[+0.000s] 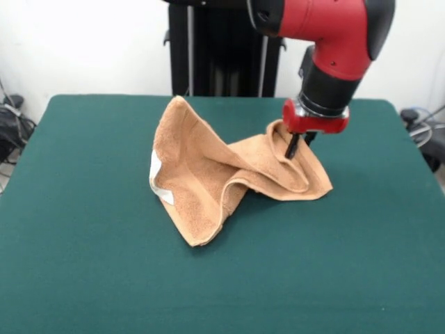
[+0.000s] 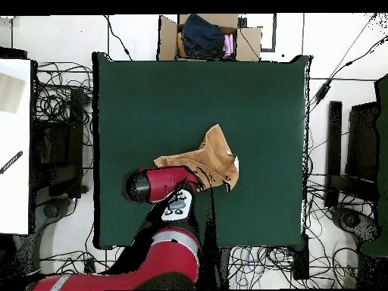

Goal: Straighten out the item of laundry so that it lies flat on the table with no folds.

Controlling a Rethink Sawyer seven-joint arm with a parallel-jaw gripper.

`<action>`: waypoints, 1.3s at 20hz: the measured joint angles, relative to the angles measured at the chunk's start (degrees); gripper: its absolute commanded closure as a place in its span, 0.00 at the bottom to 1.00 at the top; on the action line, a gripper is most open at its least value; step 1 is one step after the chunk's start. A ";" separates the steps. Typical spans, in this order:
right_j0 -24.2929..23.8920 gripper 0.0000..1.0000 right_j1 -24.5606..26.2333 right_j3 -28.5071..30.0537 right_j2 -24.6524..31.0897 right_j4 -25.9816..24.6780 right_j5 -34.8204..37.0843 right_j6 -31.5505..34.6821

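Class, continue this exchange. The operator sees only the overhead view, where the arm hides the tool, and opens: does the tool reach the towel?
Observer: Yes. In the front view the tool dips into a raised fold of the towel.
Operator: Is the rest flat?
Observer: No. One corner stands up in a peak.
Operator: Does any part lie down?
Observer: The corner nearest the front camera rests on the table.

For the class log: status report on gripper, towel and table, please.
Gripper down in the towel's folds, grip unclear. Towel crumpled, partly raised, not flat. Nothing else on the table.
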 measured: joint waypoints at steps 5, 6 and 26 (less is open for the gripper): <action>0.13 1.00 0.11 0.00 -0.12 0.65 0.00 0.00; 0.15 1.00 0.12 0.00 -0.15 0.76 0.00 0.00; 0.68 0.00 0.48 0.00 -0.38 1.34 0.00 0.00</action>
